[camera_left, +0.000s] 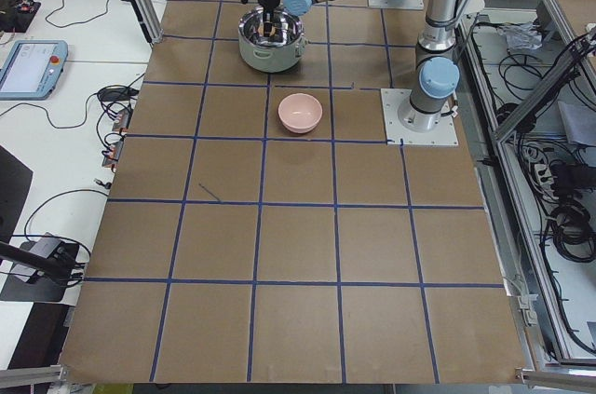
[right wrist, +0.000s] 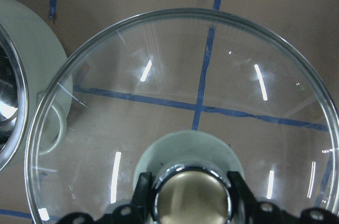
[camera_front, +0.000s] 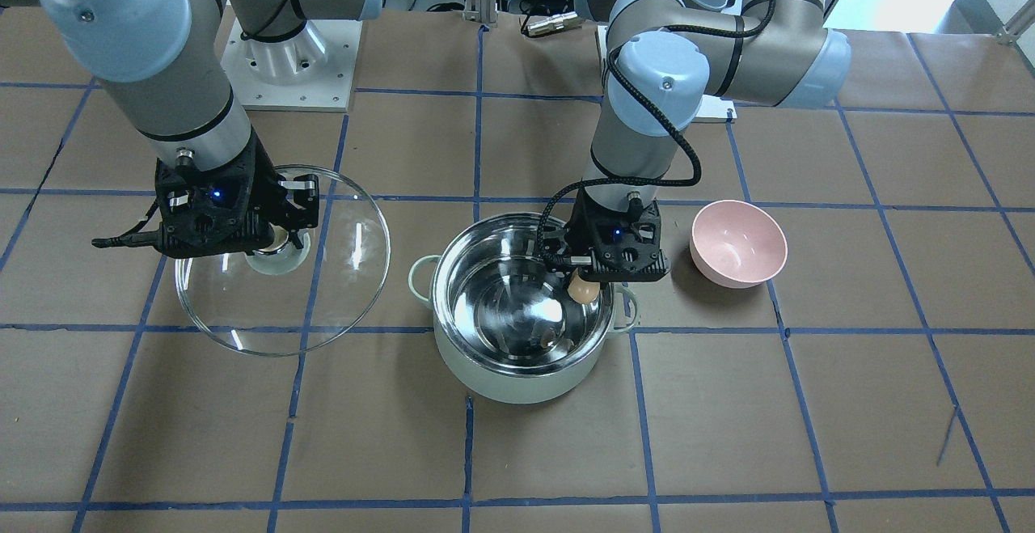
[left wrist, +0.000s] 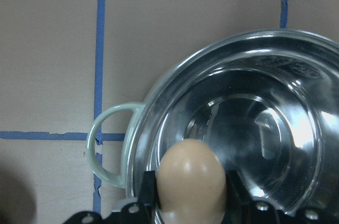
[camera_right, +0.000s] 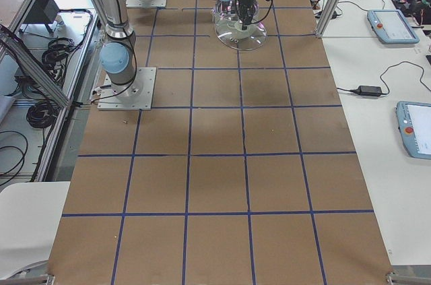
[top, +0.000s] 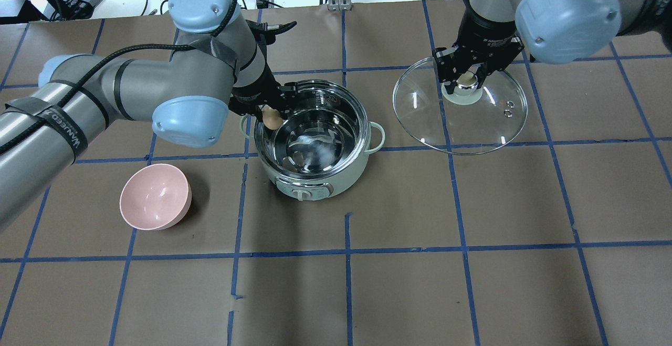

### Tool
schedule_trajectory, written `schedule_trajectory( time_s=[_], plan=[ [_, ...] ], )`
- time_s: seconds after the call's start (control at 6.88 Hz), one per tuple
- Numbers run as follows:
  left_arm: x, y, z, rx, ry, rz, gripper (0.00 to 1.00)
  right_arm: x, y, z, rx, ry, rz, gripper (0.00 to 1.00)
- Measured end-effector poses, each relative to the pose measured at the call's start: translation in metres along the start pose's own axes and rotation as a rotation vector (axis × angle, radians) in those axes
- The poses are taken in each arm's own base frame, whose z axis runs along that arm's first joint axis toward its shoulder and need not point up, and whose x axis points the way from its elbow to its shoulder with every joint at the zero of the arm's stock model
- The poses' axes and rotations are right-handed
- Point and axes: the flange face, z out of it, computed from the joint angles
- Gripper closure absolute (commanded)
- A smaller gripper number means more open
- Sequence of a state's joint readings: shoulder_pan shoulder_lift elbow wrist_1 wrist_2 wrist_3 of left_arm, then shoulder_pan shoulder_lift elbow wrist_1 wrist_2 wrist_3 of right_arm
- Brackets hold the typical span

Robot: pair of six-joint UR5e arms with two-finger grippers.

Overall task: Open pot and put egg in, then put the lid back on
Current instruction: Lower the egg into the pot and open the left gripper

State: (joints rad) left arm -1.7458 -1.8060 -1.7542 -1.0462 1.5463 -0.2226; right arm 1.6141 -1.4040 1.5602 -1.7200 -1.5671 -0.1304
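The pale mint-green pot (camera_front: 517, 375) stands open at the table's middle, its shiny steel inside empty. My left gripper (camera_front: 585, 281) is shut on the tan egg (camera_front: 583, 290) and holds it just above the pot's rim, near one loop handle. The egg also shows in the left wrist view (left wrist: 192, 181) and in the overhead view (top: 272, 118). My right gripper (camera_front: 279, 243) is shut on the brass-capped knob (right wrist: 192, 196) of the clear glass lid (camera_front: 352, 274). It holds the lid off the table, beside the pot.
An empty pink bowl (camera_front: 737, 242) sits on the brown paper table on my left side of the pot, also seen in the overhead view (top: 155, 196). Blue tape lines grid the table. The arm bases stand at the table's robot-side edge.
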Motion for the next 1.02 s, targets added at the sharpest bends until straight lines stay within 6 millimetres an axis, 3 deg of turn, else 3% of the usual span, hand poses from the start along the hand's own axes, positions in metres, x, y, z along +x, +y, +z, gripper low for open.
schedule_trajectory(
  time_s=[0.29,0.73,0.87,1.02],
  plan=[
    [-0.002,0.003,0.017,-0.014,-0.065,-0.004,0.97,-0.001,0.002,0.0,0.0,0.001,-0.002,0.76],
    [0.012,0.005,0.035,-0.005,-0.091,0.006,0.94,-0.002,0.003,0.002,-0.003,0.002,-0.004,0.75],
    [0.015,0.006,0.038,-0.007,-0.091,0.006,0.74,-0.002,0.004,0.002,-0.005,0.002,-0.004,0.75],
    [0.016,0.008,0.043,-0.015,-0.095,0.007,0.08,-0.003,0.004,0.003,-0.006,0.002,-0.004,0.75]
  ],
)
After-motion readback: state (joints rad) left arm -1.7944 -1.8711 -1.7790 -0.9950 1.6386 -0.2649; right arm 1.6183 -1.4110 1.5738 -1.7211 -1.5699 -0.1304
